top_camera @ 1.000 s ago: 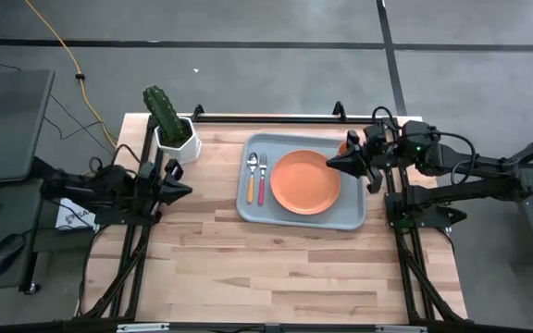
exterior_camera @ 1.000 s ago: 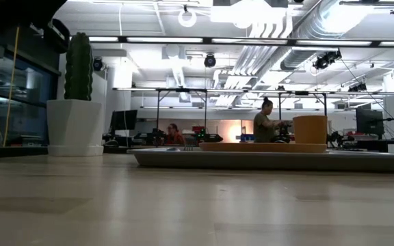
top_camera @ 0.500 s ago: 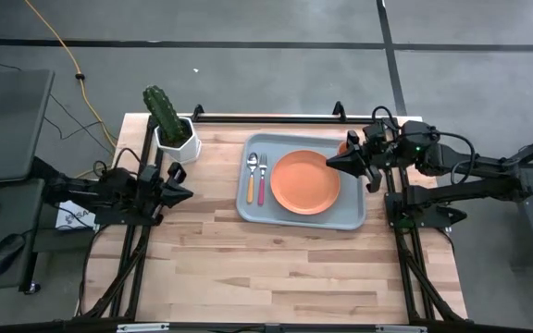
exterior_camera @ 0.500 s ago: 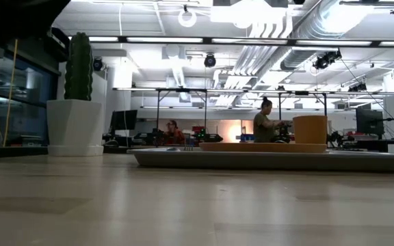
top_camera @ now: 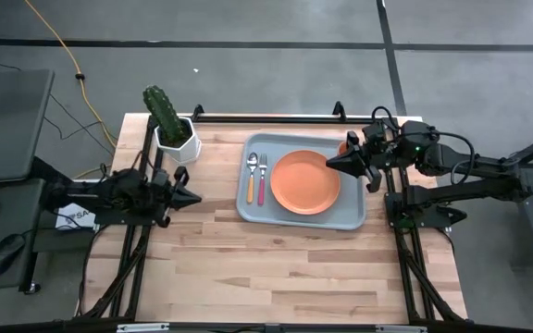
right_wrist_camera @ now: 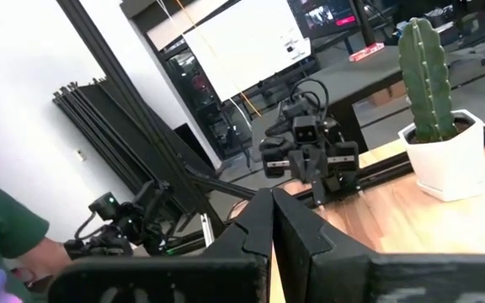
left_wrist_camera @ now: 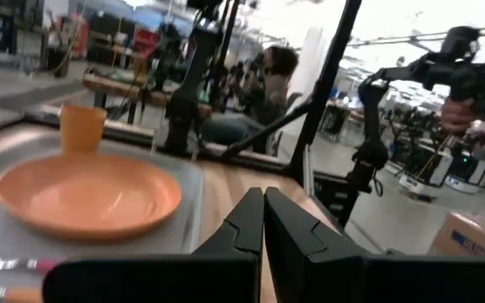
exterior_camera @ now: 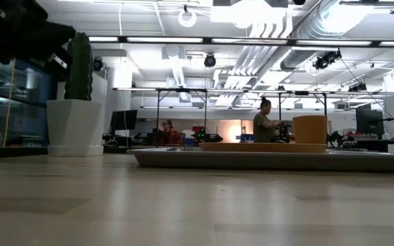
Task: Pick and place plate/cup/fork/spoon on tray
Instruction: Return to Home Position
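The grey-blue tray (top_camera: 352,215) lies on the table right of centre. On it rest the orange plate (top_camera: 304,182), the pink-handled fork (top_camera: 262,180) and the orange-handled spoon (top_camera: 252,180), side by side left of the plate. The orange cup (exterior_camera: 310,128) stands upright at the tray's far right corner, mostly hidden in the high view by my right gripper (top_camera: 329,164). That gripper is shut and empty above the plate's right rim. My left gripper (top_camera: 198,197) is shut and empty over the table left of the tray; its wrist view shows the plate (left_wrist_camera: 89,192) and cup (left_wrist_camera: 82,128).
A cactus in a white faceted pot (top_camera: 176,139) stands at the table's far left corner. Bare wood stretches along the near half of the table (top_camera: 285,268). People work at benches in the room beyond the table (exterior_camera: 263,123).
My left gripper has gone a little toward the table's right edge and slightly toward the near edge, staying shut. The tableware on the tray has kept still.
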Robot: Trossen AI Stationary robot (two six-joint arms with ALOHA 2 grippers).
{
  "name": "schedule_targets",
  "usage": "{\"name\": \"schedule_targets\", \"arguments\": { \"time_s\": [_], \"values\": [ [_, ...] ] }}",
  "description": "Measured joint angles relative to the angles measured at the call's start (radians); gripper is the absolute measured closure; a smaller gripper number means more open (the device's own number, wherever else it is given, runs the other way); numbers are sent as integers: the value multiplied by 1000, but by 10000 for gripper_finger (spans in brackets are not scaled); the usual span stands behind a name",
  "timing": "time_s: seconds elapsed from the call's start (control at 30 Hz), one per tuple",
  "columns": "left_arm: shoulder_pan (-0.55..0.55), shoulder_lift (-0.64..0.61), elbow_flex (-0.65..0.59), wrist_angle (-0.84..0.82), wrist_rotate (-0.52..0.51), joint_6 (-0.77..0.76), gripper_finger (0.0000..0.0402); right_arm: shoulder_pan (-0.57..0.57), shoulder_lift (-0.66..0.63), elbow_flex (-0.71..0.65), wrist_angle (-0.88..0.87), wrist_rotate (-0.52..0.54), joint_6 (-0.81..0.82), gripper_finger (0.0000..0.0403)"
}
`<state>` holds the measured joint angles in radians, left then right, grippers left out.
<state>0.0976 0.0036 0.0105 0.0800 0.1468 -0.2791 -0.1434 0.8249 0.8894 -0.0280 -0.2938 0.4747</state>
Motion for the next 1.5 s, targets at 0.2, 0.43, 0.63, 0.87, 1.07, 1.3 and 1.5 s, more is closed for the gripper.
{"name": "schedule_targets", "arguments": {
  "time_s": [0.2, 0.43, 0.63, 0.87, 1.07, 1.3, 1.5],
  "values": [
    [14, 1, 0, -47, -2, -54, 401, 7, -1, 0, 0, -9, 19, 403],
    [17, 2, 0, -50, -44, -2, 401, 7, -16, 0, -6, -55, 18, 403],
    [17, 2, 0, -52, -57, 2, 401, 7, -77, 0, -82, -55, -40, 403],
    [17, 2, 0, -52, -57, 2, 401, 7, -217, -71, -108, -39, -188, 403],
    [17, 2, 0, -52, -57, 2, 401, 7, -363, -276, 105, -39, -168, 403],
    [17, 2, 0, -52, -57, 2, 401, 7, -493, -510, 340, -39, -130, 403],
    [17, 2, 0, -52, -57, 2, 401, 7, -587, -658, 339, 1, -158, 403]
  ]
}}
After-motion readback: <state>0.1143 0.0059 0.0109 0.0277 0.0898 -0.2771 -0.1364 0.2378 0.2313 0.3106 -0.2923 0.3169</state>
